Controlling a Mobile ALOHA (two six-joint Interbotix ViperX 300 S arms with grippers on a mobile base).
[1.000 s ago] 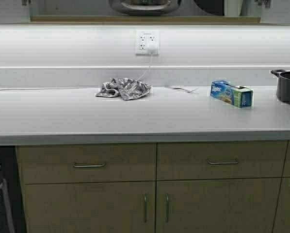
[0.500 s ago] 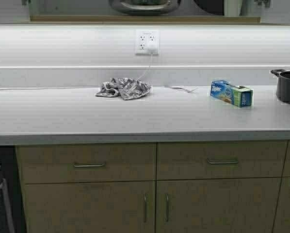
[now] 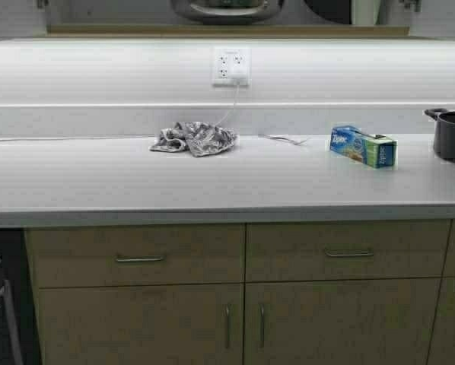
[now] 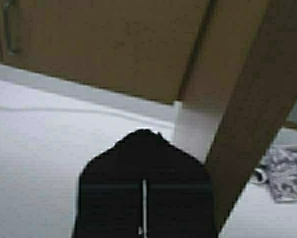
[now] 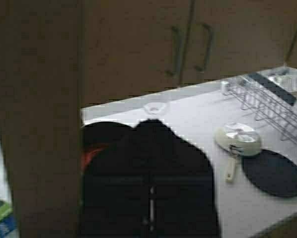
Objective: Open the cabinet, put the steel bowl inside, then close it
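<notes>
the steel bowl (image 3: 226,9) sat in the cabinet (image 3: 227,31) above the counter's (image 3: 212,186) back edge. the left gripper (image 4: 143,141) and right gripper (image 5: 149,131), both pressed together, were beside the swung-out doors (image 4: 258,109). we judged that slow, even pushes would close them squarely.

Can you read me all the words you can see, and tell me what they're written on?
"Ziploc" on the blue face of the bag box on the counter.
Green end of that box: print too small to read.
Box corner in the right wrist view: too blurred to read.
Nothing else carries words.
</notes>
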